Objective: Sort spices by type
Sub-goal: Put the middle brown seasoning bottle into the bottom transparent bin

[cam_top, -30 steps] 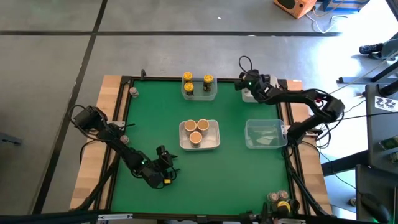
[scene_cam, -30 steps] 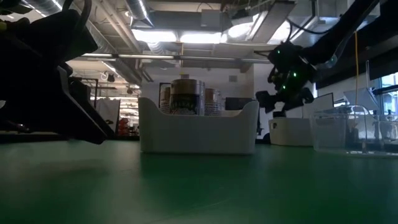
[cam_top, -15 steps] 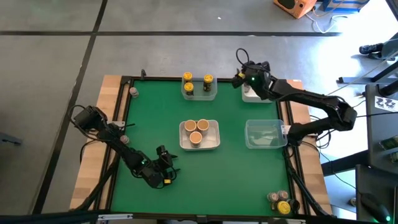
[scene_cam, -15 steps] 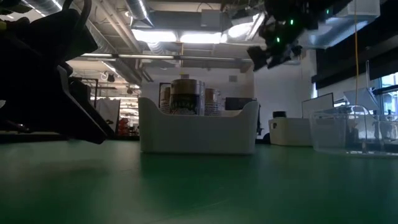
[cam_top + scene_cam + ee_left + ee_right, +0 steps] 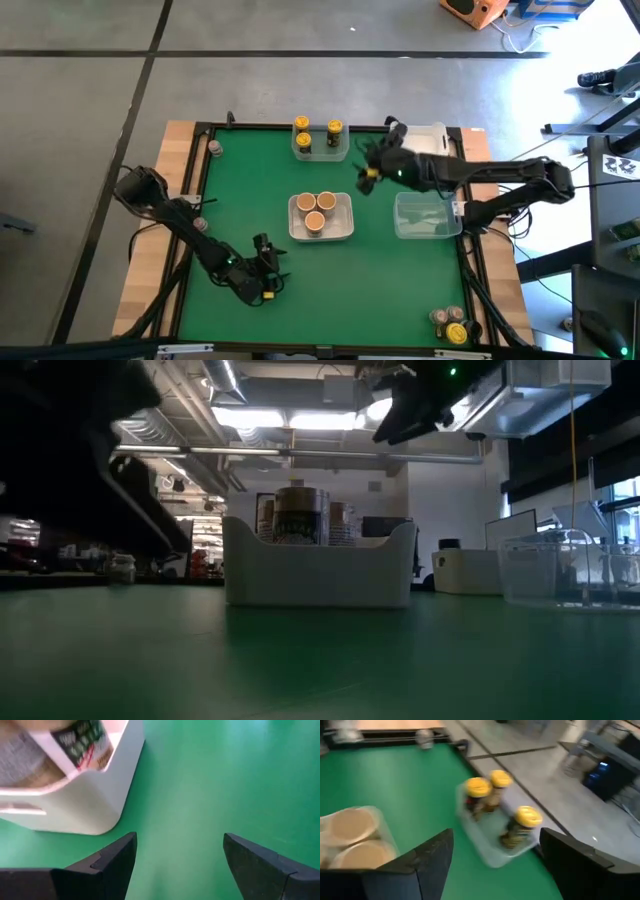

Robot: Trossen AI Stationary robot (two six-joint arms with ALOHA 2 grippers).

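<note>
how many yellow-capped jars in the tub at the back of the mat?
3, all in the small clear plastic tub at the far edge: one yellow-capped jar far left, one far right, one nearer. Right wrist view agrees.

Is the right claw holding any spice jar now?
No, the right claw is open and empty, and the yellow-capped jars stand in their tub beyond it.

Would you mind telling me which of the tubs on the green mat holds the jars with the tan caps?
It is the white tub at the middle of the mat, holding three tan-capped jars. The tub at the far edge holds yellow-capped jars, and the clear tub on the right looks empty.
</note>
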